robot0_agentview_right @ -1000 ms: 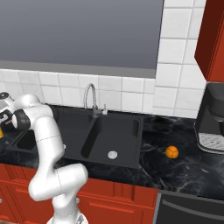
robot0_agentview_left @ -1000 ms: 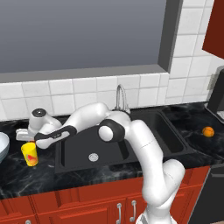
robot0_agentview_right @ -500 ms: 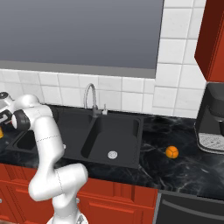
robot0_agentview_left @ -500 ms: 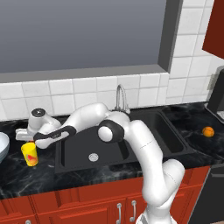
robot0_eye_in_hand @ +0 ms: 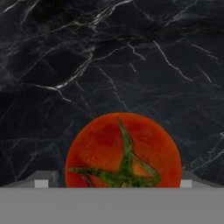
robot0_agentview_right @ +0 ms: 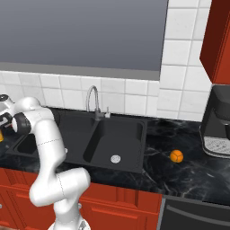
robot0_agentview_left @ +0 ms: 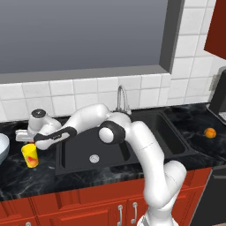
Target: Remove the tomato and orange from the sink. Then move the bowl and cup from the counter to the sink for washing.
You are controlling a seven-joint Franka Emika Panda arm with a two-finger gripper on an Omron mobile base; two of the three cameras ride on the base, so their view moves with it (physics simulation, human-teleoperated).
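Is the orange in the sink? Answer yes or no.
No, the orange lies on the black counter, right of the sink.

My gripper (robot0_agentview_left: 27, 137) hung over the counter (robot0_agentview_left: 17, 176) left of the sink (robot0_agentview_left: 119, 145), above the tomato (robot0_eye_in_hand: 123, 151). The cup (robot0_agentview_left: 30, 155) stood just beside, the bowl (robot0_agentview_left: 2, 148) further left. The orange (robot0_agentview_left: 210, 132) lay on the counter right of the sink.
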